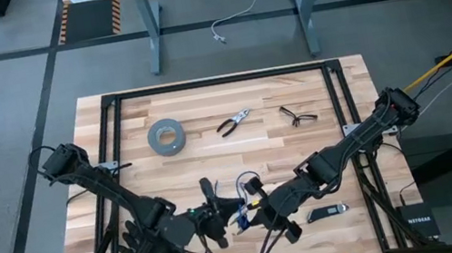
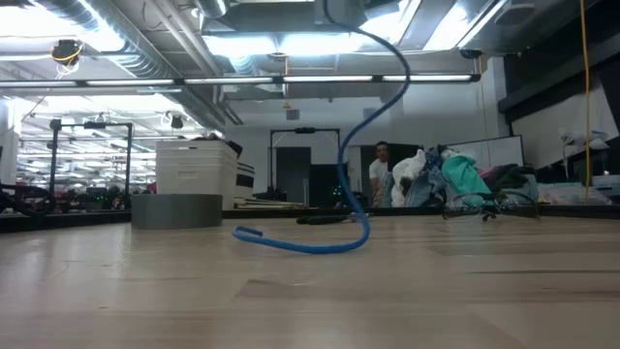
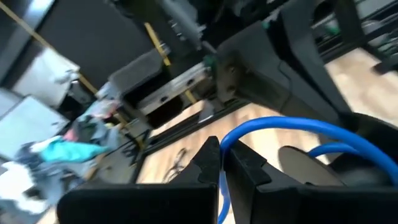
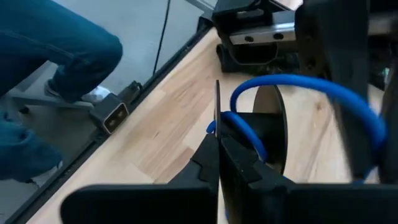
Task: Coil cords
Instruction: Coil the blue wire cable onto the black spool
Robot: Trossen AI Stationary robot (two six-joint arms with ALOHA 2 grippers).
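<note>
Blue cords (image 3: 292,127) seemingly pinched by both shut hands

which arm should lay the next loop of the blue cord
Either could; I'd lean right. Both grippers are shut on the cord near the table's front edge: the right gripper pinches it beside a formed loop, so the left gripper could anchor.

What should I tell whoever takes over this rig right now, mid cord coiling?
Left gripper: shut on the blue cord, near the table's front edge.
Right gripper: shut on the same cord, close beside the left.
Cord: a loop arches between both grippers; a loose blue length trails on the table.
Done: cord lifted, a loop formed.
Left: finish coiling.
Tape roll, pliers untouched.
</note>
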